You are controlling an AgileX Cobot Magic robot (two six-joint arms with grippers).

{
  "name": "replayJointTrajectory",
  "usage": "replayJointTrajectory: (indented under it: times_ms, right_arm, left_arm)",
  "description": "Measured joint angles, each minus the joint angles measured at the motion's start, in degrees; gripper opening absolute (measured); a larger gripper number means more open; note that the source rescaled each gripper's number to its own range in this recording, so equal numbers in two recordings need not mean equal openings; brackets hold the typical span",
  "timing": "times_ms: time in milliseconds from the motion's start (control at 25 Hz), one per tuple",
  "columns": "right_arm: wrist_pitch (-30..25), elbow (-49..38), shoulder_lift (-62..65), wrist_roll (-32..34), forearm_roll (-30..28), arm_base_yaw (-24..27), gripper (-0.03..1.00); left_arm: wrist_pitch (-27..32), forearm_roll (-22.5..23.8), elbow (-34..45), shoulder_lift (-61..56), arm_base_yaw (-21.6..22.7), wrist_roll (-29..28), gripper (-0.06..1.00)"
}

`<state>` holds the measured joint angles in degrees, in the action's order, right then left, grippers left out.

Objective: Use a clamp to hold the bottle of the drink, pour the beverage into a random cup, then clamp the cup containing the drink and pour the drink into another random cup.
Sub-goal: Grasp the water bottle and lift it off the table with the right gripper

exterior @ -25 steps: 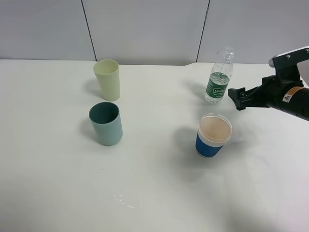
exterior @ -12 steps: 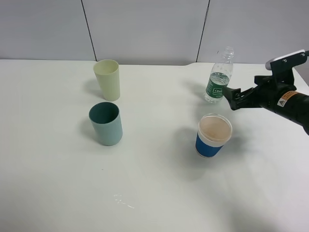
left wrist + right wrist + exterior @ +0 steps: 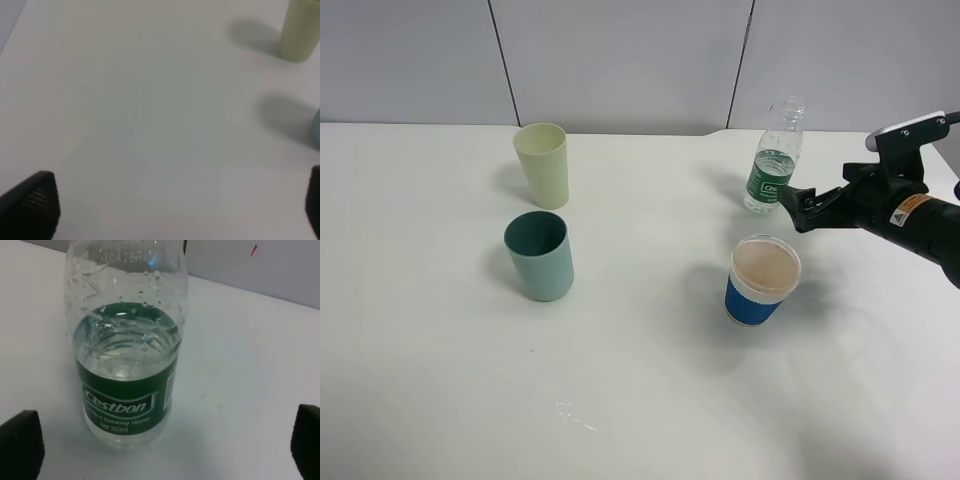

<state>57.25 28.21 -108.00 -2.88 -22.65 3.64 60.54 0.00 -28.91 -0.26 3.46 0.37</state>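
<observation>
Bottle (image 3: 775,160): stood upright at the far right of the table (image 3: 640,400); green label, part full of clear liquid.
Right gripper (image 3: 793,208): jaws spread wide, just beside the bottle, not touching.
Left gripper (image 3: 170,210): jaws apart over bare table.
Blue cup (image 3: 761,280): near the bottle.
Teal cup (image 3: 539,255), yellow cup (image 3: 542,165): well apart, leftward.

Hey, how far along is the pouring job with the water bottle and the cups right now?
Done: nothing yet; the bottle stands on the table, water inside, not gripped. In hand: the right gripper is open and close to the bottle, which shows between its fingers in the wrist view. Remaining: clamp it, pour into the yellow cup, teal cup or blue cup, then pour that cup into another.
</observation>
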Motion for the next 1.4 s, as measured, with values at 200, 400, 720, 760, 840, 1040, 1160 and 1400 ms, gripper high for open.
replayJointTrajectory:
  times_ms: [200, 400, 720, 760, 840, 1040, 1160, 1400]
  right_arm:
    - [3.18, 0.05, -5.05, -0.3, -0.05, 0.0, 1.0]
    - [6.37, 0.05, -7.48, -1.91, 0.73, 0.0, 1.0]
    - [11.7, 0.3, -10.73, -7.28, 1.6, 0.0, 1.0]
    - [11.7, 0.71, -11.41, -7.81, 1.73, 0.0, 1.0]
    - [11.65, 1.62, -12.1, -8.29, 1.79, 0.0, 1.0]
    - [11.71, 3.35, -12.31, -8.4, 2.36, 0.0, 1.0]
    - [11.71, 4.84, -13.1, -8.4, 2.38, 0.0, 1.0]
    - [11.69, 6.98, -14.38, -8.35, 1.7, 0.0, 1.0]
  left_arm:
    - [0.0, 0.0, 0.0, 0.0, 0.0, 0.0, 1.0]
    - [0.0, 0.0, 0.0, 0.0, 0.0, -0.05, 1.0]
    - [0.0, 0.0, 0.0, 0.0, 0.0, -0.05, 1.0]
    - [0.0, 0.0, 0.0, 0.0, 0.0, -0.05, 1.0]
    - [0.0, 0.0, 0.0, 0.0, 0.0, -0.05, 1.0]
    - [0.0, 0.0, 0.0, 0.0, 0.0, -0.05, 1.0]
    - [0.0, 0.0, 0.0, 0.0, 0.0, -0.05, 1.0]
    - [0.0, 0.0, 0.0, 0.0, 0.0, -0.05, 1.0]
